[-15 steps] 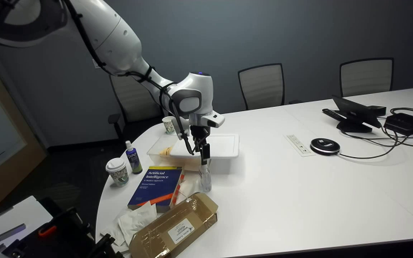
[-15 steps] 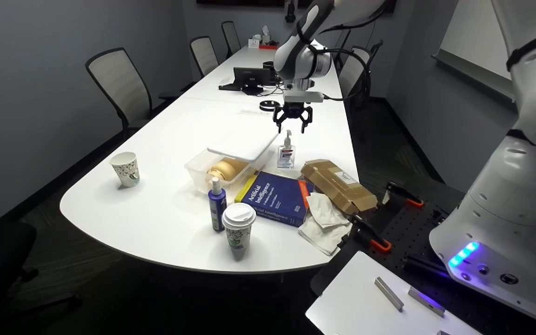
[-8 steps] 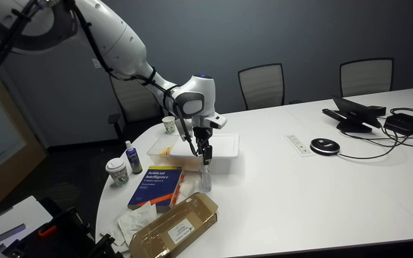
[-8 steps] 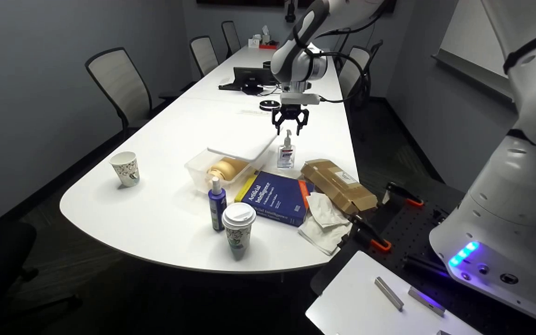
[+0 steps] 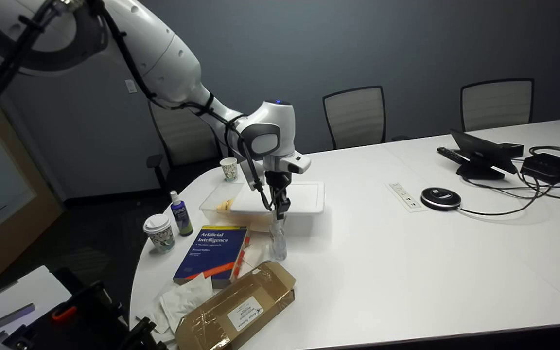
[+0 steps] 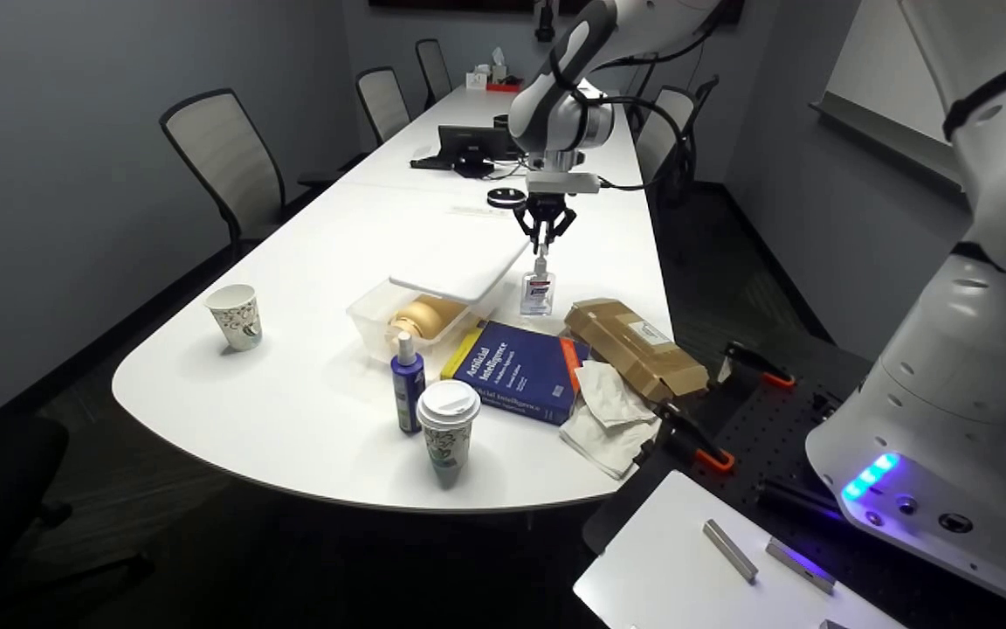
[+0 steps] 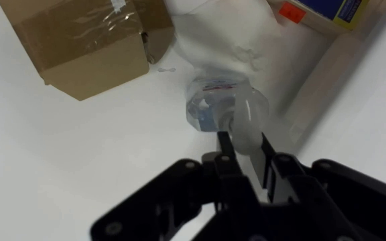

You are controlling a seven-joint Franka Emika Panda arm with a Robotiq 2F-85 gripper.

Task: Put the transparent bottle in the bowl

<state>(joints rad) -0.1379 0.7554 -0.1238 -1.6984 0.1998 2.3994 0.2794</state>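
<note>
We see the black fingers (image 7: 226, 147) pinching the pump top (image 7: 246, 124) of the clear bottle (image 6: 537, 297). The bottle stands up on the white table (image 6: 311, 411) between the brown box (image 6: 630, 345) and the see-through tub (image 6: 369, 330), near the blue book (image 6: 516, 367).

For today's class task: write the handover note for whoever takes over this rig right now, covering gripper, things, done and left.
Gripper: looks closed on the pump of the transparent bottle; how firmly, I cannot tell.
Bottle: upright on the table.
Bowl: none clearly identifiable. A tan round thing is in the clear tub, partly covered by a white lid; check whether that is meant.
Done: bottle apparently gripped.
Left: lift it, carry it over, put it in the bowl.
</note>
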